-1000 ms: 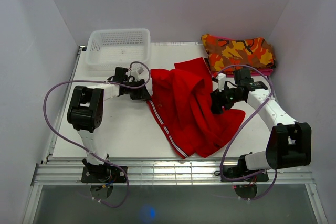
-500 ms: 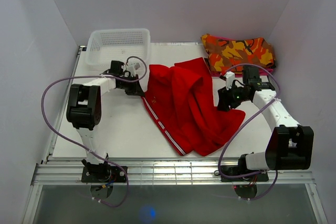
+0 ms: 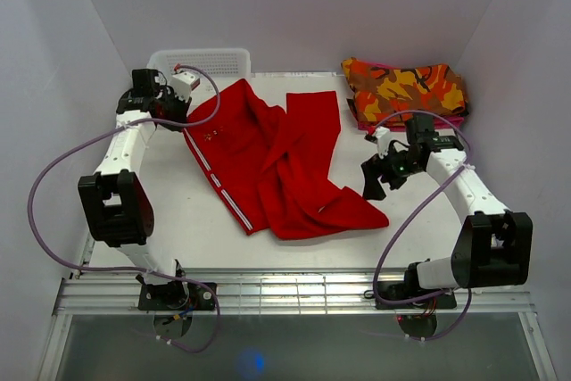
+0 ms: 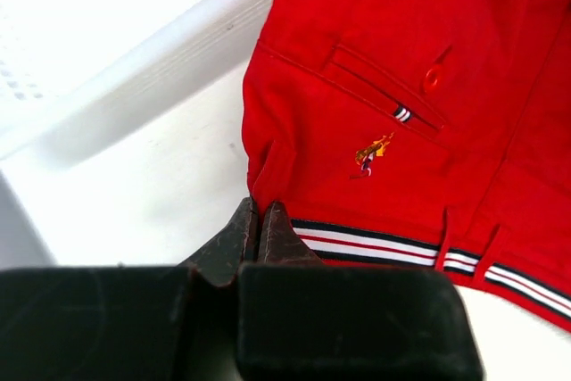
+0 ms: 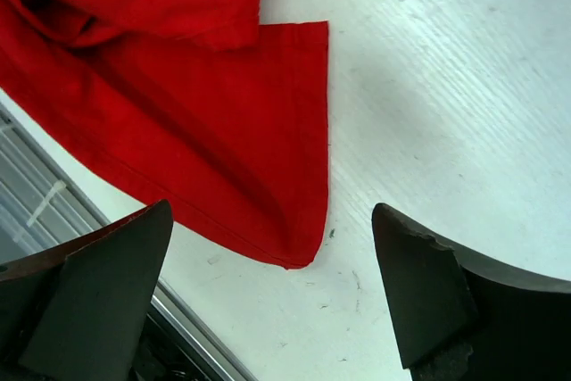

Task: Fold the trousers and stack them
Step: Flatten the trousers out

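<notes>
The white surface (image 3: 169, 211) bears the red trousers (image 3: 268, 162) spread mid-frame, the left pincer (image 4: 259, 213) grasping their waistband corner at upper left, the right pincer (image 3: 375, 178) released just right of them.

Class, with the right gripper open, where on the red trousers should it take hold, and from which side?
Probably the leg hem of the trousers: its straight free edge lies flat facing the open right gripper, so come from the right across bare table. The left gripper holds the waistband end.
</notes>
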`<state>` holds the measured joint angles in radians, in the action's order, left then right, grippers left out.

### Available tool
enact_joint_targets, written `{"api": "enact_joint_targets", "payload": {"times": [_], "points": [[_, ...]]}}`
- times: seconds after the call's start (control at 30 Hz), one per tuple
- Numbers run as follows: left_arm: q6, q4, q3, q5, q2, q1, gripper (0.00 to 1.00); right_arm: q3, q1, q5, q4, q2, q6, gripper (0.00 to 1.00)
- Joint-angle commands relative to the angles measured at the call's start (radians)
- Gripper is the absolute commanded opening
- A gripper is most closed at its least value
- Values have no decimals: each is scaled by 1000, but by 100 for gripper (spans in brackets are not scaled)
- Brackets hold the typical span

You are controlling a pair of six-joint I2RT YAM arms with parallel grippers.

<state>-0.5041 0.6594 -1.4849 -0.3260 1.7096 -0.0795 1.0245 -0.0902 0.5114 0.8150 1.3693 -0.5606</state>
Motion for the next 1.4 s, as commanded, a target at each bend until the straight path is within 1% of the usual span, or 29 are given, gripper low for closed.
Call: {"api": "enact_joint_targets", "payload": {"times": [0.0, 0.07, 0.17, 0.23, 0.27, 0.3, 0.43, 0.53, 0.57, 0.6, 0.67, 0.7, 0.73, 0.77, 0.83, 0.93, 0.97, 1.0, 1.03, 1.07, 1.1, 1.13, 1.17, 1.23, 1.27, 1.3, 1.37], "points": [[-140, 48, 2, 70, -87, -6, 0, 8, -89, 15, 108, 7, -79, 96], [-140, 63, 2, 70, -91, -11, 0, -23, -140, -23, 102, -4, -104, 95], [-131, 72, 0, 73, -84, -23, 0, -70, -280, -79, 50, -41, -108, 95], [-113, 92, -15, 59, -67, -29, 0, -93, -345, -89, 11, -78, -102, 95], [-106, 97, -21, 55, -62, -38, 0, -101, -414, -129, -8, -87, -90, 94], [-99, 112, -38, 45, -58, -40, 0, -109, -446, -152, -22, -90, -88, 94], [-80, 131, -58, 2, -50, -46, 0, -132, -537, -189, -83, -32, -84, 93], [-76, 140, -75, -10, -53, -46, 0, -174, -574, -266, -196, 22, -68, 98], [-79, 140, -81, -7, -54, -45, 0, -197, -576, -328, -264, 36, -68, 99], [-80, 143, -90, -5, -54, -45, 0, -199, -576, -361, -289, 68, -65, 81], [-85, 151, -115, -7, -51, -48, 0, -202, -572, -422, -329, 91, -53, 59], [-93, 154, -121, -11, -54, -49, 0, -199, -568, -456, -341, 93, -55, 36], [-96, 152, -126, -16, -59, -54, 0, -192, -565, -467, -341, 88, -45, 22], [-99, 149, -135, -22, -62, -58, 0, -182, -547, -485, -338, 64, -35, 8], [-109, 120, -140, -39, -83, -74, 0, -147, -510, -482, -309, 25, -36, 8], [-123, 28, -143, -53, -134, -101, 0, -72, -355, -472, -263, -53, -67, 8], [-128, 1, -143, -56, -148, -109, 0, -45, -238, -430, -243, -73, -99, 8], [-135, -61, -144, -59, -171, -117, 0, 13, -174, -407, -220, -78, -122, 8], [-140, -90, -146, -64, -179, -130, 0, 38, -122, -390, -170, -78, -145, 8], [-142, -116, -150, -67, -185, -135, 0, 58, -26, -367, -148, -75, -201, 8], [-143, -171, -161, -73, -189, -143, 0, 74, 18, -360, -131, -73, -229, 8], [-131, -199, -170, -74, -188, -152, 0, 97, 55, -353, -108, -72, -255, 8], [-123, -222, -182, -77, -182, -155, 0, 106, 137, -338, -99, -64, -280, 8], [-84, -299, -221, -76, -171, -170, 0, 138, 202, -320, -79, -52, -340, 8], [-65, -328, -232, -76, -159, -177, 0, 147, 260, -295, -67, -38, -355, 8], [-44, -390, -242, -84, -154, -184, 0, 151, 288, -289, -65, -33, -383, 8], [28, -418, -293, -152, -131, -207, 0, 154, 355, -269, -56, -13, -410, 8]]}}
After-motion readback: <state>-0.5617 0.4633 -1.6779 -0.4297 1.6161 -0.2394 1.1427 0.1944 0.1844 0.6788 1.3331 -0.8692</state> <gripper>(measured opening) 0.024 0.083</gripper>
